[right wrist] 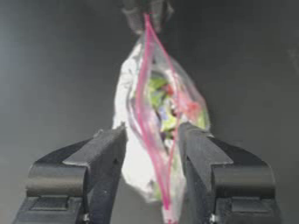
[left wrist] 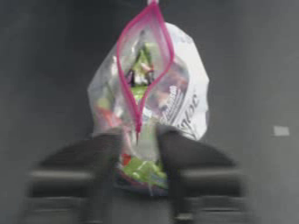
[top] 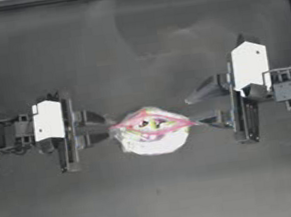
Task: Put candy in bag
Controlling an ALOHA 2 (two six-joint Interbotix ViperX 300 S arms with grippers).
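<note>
Crinkly clear plastic bag [top: 152, 132], pink seal strip gaping in a lens shape, rests on the dark tabletop [top: 157, 194]; left hand [top: 107, 127] and right hand [top: 200, 119] are each open at one end of its mouth.

A dark, matte table [top: 132, 41] fills nearly the whole top view, its surface showing faint pale smudges toward the upper middle of the frame. A thin raised border runs along the upper edge and down both sides. Near the centre of the frame sits the bag [top: 152, 132], resting on the surface.
</note>
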